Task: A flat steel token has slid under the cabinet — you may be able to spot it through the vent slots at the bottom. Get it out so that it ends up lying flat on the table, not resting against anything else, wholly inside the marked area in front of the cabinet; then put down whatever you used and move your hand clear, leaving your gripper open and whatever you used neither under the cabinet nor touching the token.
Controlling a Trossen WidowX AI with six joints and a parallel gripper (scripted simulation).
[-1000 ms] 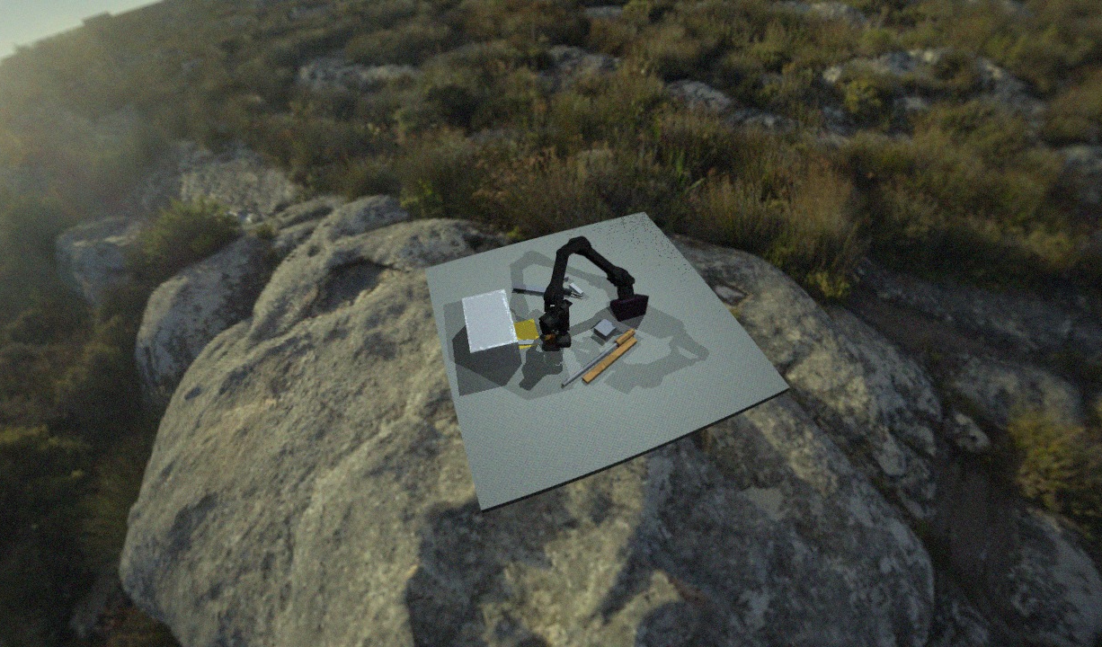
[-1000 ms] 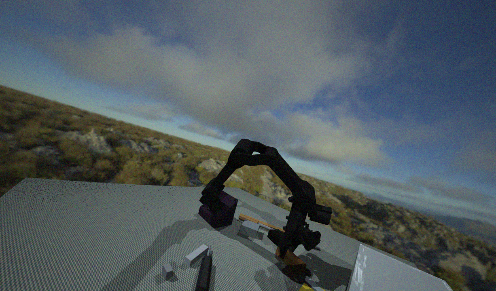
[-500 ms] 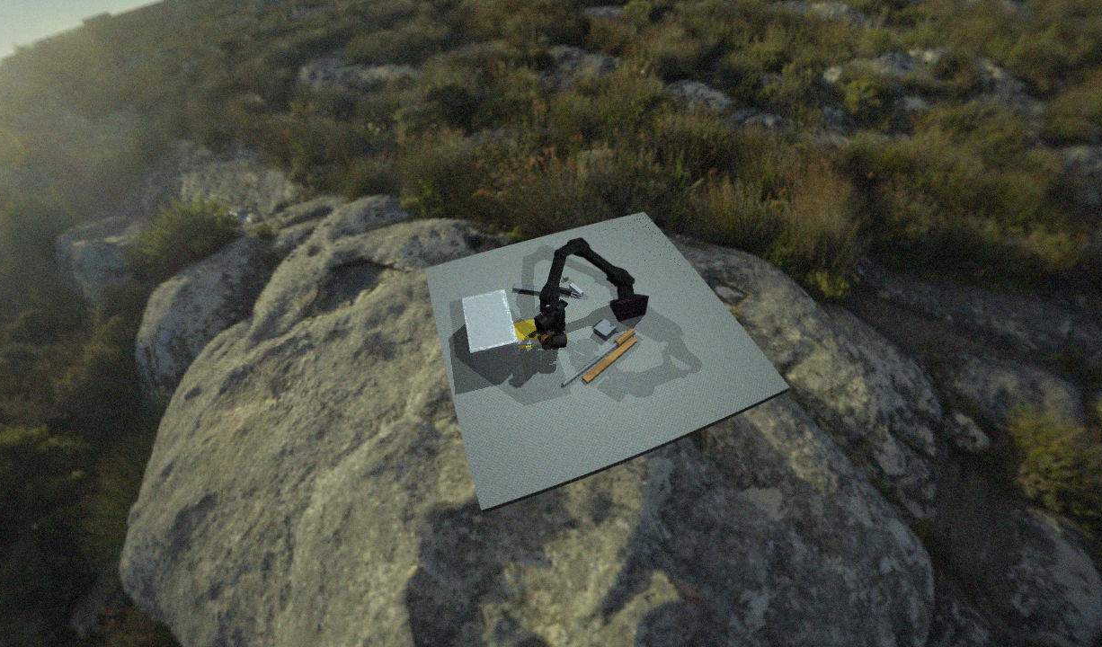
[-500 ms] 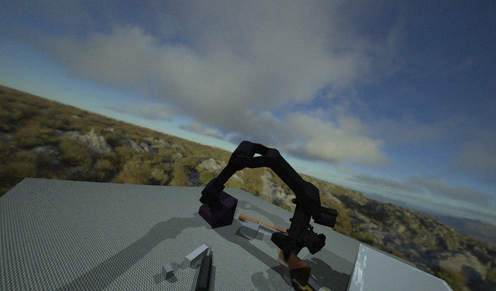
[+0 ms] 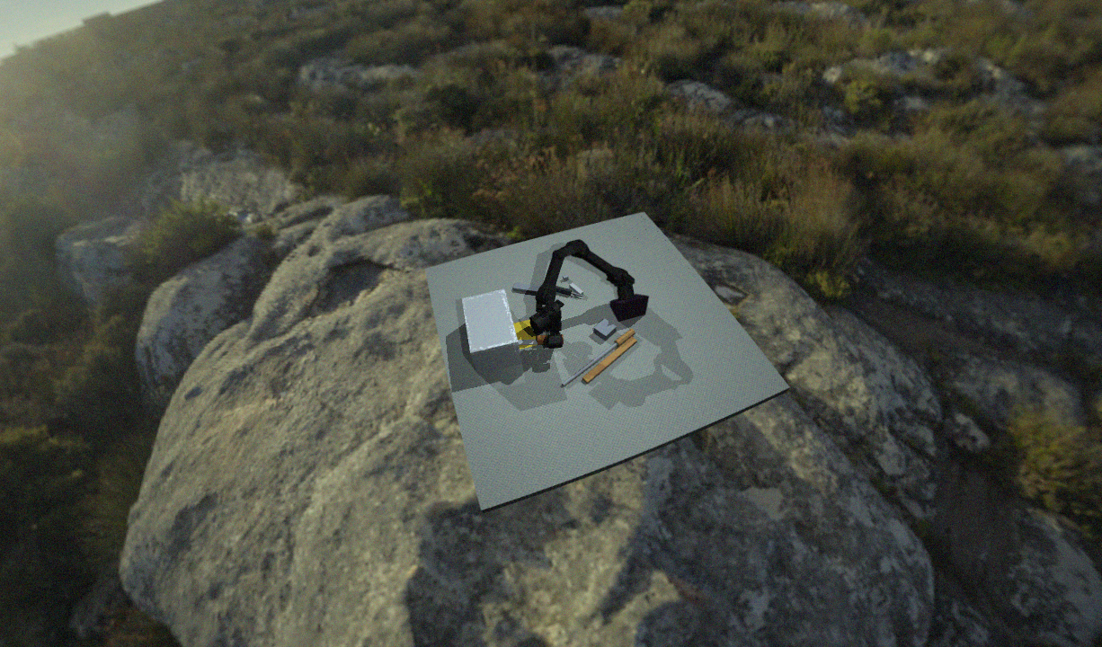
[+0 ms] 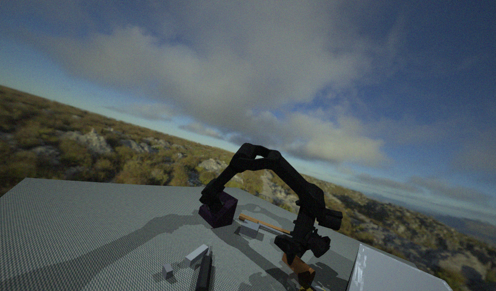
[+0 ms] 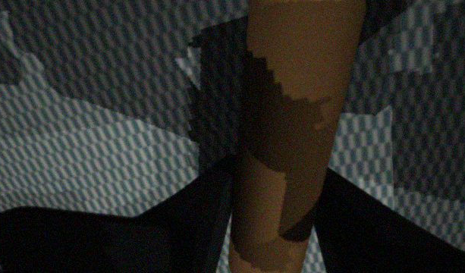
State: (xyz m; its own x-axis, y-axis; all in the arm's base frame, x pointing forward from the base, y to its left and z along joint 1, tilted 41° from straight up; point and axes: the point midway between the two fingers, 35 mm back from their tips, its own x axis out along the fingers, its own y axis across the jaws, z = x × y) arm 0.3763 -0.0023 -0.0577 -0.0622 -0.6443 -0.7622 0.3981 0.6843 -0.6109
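My gripper (image 5: 543, 341) (image 6: 290, 254) (image 7: 272, 168) is shut on an orange-brown tool handle (image 6: 300, 268) (image 7: 306, 57), low in front of the cabinet. The handle slopes down toward the cabinet side; its far part is hard to make out. The cabinet (image 5: 490, 322) (image 6: 394, 271) is a pale box at the left in the top view and at the lower right in the exterior view. The yellow marked area (image 5: 523, 327) shows between cabinet and gripper, partly covered by the arm. The steel token cannot be made out in any view.
A thin metal rod (image 5: 586, 367) with an orange handle and an orange stick (image 5: 609, 360) lie beyond the gripper. A grey block (image 5: 604, 328) (image 6: 249, 228) lies near the robot base. A dark-handled tool (image 6: 205, 271), a light bar (image 6: 196, 255) and a small block (image 6: 167, 270) lie on the other side.
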